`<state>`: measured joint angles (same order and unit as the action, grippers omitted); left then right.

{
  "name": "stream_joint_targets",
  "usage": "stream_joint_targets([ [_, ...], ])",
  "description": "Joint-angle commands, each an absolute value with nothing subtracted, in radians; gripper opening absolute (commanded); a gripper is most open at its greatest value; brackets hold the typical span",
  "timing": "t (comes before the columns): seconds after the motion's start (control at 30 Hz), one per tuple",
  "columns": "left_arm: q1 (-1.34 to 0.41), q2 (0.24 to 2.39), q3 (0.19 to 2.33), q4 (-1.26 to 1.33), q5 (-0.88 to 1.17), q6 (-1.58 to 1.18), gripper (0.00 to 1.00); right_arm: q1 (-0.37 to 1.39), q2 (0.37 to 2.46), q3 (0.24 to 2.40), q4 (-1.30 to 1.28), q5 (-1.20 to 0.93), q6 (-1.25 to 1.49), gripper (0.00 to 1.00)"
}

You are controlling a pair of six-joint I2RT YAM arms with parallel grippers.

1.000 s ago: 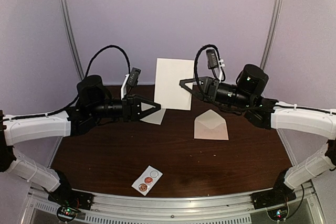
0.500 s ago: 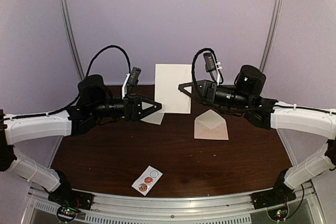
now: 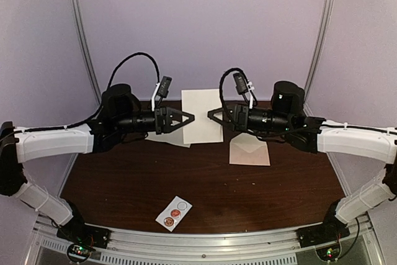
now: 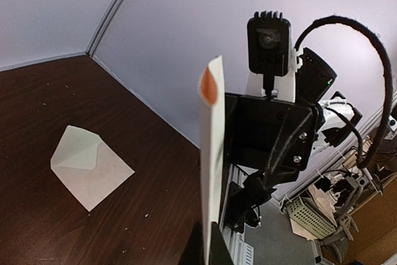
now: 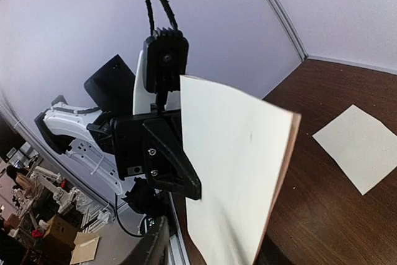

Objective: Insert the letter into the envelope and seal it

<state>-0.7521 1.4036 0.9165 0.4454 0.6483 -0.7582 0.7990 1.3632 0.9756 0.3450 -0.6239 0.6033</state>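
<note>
The left gripper (image 3: 188, 117) is clamping fully closed on one side edge of the letter (image 3: 203, 102), standing the sheet upright in the air above the back of the bench (image 3: 279, 197). By my read, that is keeping the paper off the wood so both arms can get at it. The right gripper (image 3: 213, 115) is nosing in at the opposite edge, but I cannot tell whether its jaws are on the paper or parted around it. Both forearms are reaching inward, nearly level and well above the bench, with the grippers meeting tip to tip across the sheet. The envelope (image 3: 249, 151) is lying flat on the bench below the right gripper, apart from the letter, its pointed flap aiming toward the back wall and looking open. A spare cream sheet (image 3: 166, 138) is lying flat under the left gripper, and the sticker strip (image 3: 173, 213) is sitting near the front edge.
</note>
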Motion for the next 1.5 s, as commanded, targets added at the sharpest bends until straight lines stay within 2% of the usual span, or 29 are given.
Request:
stream_joint_targets([
  [0.0, -0.684, 1.396, 1.021, 0.251, 0.599, -0.651, 0.00, 0.787, 1.313, 0.992, 0.199, -0.413, 0.549, 0.59],
  [0.07, -0.626, 1.393, 1.060, 0.131, 0.594, -0.595, 0.00, 0.750, 1.313, 0.980, 0.135, -0.346, 0.566, 0.71],
  [0.13, -0.548, 1.385, 1.086, 0.050, 0.596, -0.536, 0.00, 0.695, 1.322, 0.948, 0.090, -0.310, 0.594, 0.75],
  [0.3, -0.329, 1.357, 1.165, -0.084, 0.572, -0.414, 0.00, 0.578, 1.332, 0.814, 0.110, -0.298, 0.623, 0.78],
  [0.43, -0.239, 1.281, 1.065, 0.019, 0.397, -0.343, 0.00, 0.526, 1.358, 0.725, 0.153, -0.275, 0.617, 0.78],
  [0.5, -0.197, 1.257, 1.022, 0.023, 0.403, -0.363, 0.00, 0.499, 1.376, 0.697, 0.163, -0.253, 0.602, 0.78],
  [0.83, -0.187, 1.251, 1.019, -0.033, 0.387, -0.321, 0.00, 0.386, 1.503, 0.615, 0.218, -0.307, 0.556, 0.78],
  [1.47, -0.187, 1.249, 1.026, -0.041, 0.400, -0.314, 0.00, 0.387, 1.598, 0.578, 0.190, -0.416, 0.538, 0.75],
])
